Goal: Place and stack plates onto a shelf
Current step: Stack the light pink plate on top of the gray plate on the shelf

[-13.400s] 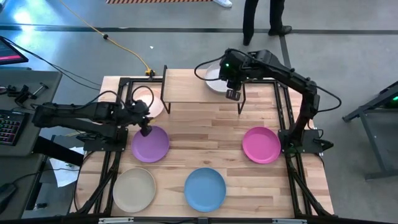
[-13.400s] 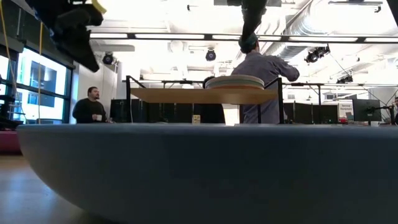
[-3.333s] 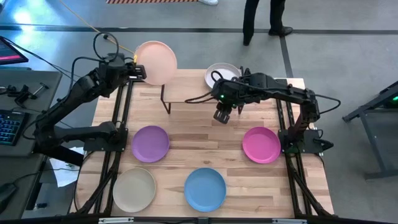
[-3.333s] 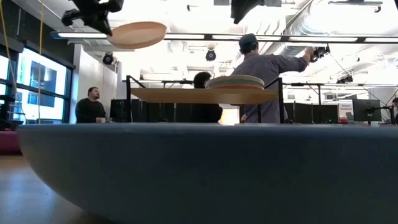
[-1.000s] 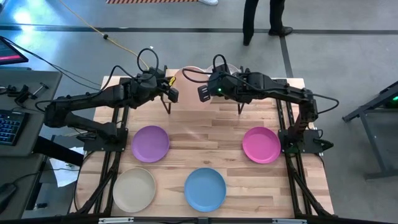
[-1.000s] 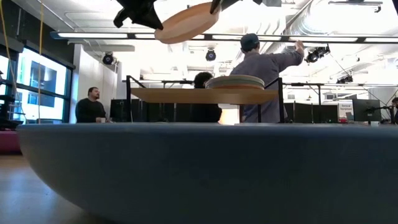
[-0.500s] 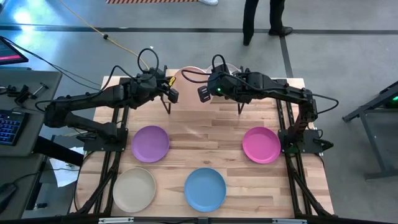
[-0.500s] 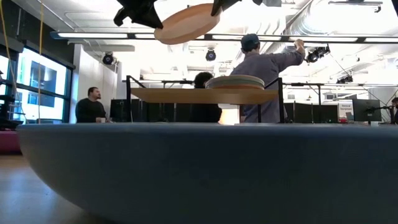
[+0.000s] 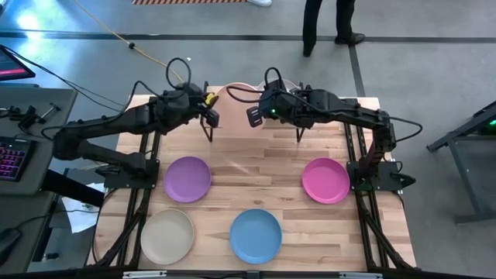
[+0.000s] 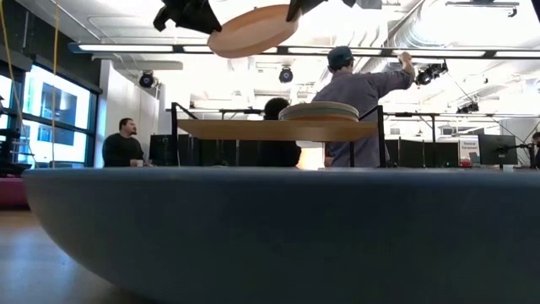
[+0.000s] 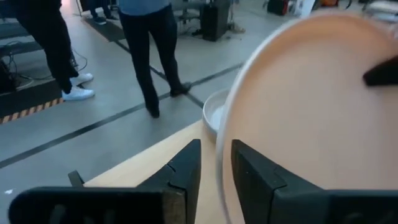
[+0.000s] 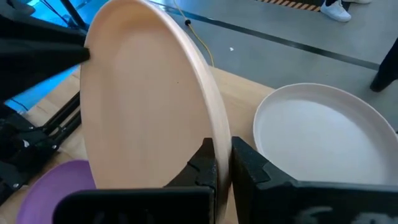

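A pale pink plate [image 10: 253, 29] hangs in the air above the shelf [image 10: 253, 129], a little tilted, between my two grippers. My right gripper [image 12: 222, 146] is shut on one side of its rim. My left gripper [image 11: 216, 147] is open at the opposite side, and the rim [image 11: 222, 134] passes between its fingers with a gap showing. A short stack of plates [image 10: 319, 111] rests on the shelf's right half, topped by a white plate [image 12: 323, 143]. In the high view the pink plate [image 9: 232, 93] shows only as a pale patch between the arms. My right gripper pinches the pink plate's rim [image 12: 214, 121] between its two fingers, one on the upper face and one on the underside. It comes from the table's right side, slanting down. The plate is lifted clear above the shelf, its right side slightly higher.
On the table lie a purple plate [image 9: 187, 179], a magenta plate [image 9: 325, 180], a blue plate [image 9: 256, 235] and a beige plate [image 9: 167, 236]. The blue plate [image 10: 270, 228] fills the low view's foreground. People stand beyond the far edge [image 10: 359, 101].
My left gripper's fingers are slightly open around the plate's left edge. The plate is now aloft over the shelf in my right gripper. Both arms have travelled.
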You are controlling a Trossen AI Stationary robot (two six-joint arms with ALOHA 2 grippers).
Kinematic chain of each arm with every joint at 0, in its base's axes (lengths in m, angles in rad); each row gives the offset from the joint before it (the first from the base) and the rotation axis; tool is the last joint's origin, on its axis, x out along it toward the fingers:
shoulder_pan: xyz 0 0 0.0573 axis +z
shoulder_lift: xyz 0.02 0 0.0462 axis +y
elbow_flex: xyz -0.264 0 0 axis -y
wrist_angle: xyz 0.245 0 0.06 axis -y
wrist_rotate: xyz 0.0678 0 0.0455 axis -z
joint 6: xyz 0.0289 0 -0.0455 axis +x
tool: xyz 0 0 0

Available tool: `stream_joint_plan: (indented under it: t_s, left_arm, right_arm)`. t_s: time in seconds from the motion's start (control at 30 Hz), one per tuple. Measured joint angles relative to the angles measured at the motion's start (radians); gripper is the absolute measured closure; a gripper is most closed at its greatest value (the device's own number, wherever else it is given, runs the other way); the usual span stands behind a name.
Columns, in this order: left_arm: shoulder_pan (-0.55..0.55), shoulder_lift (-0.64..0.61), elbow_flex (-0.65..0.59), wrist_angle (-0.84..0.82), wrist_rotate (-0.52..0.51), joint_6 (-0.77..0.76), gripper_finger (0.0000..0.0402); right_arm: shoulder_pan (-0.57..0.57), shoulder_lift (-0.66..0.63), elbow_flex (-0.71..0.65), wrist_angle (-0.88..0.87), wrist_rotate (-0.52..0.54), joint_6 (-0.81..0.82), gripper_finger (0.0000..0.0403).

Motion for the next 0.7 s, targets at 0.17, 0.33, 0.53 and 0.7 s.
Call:
stream_joint_plan:
  t_s: [0.17,0.33,0.53,0.7]
  left_arm:
    - [0.000,-0.057,0.000,0.011,-0.006,0.005,0.0318]
    - [0.000,-0.107,0.000,0.007,-0.006,0.037,0.0318]
    - [-0.001,-0.132,0.000,-0.039,0.000,0.049,0.0318]
    - [-0.001,-0.134,0.000,-0.134,0.001,0.048,0.0318]
  right_arm:
    - [0.000,-0.025,0.000,-0.017,0.014,0.000,0.0402]
    - [-0.026,-0.078,0.000,-0.071,0.031,0.001,0.0402]
    - [-0.118,-0.147,0.000,-0.165,0.033,-0.011,0.0403]
    - [-0.226,-0.196,0.000,-0.173,-0.046,-0.101,0.0403]
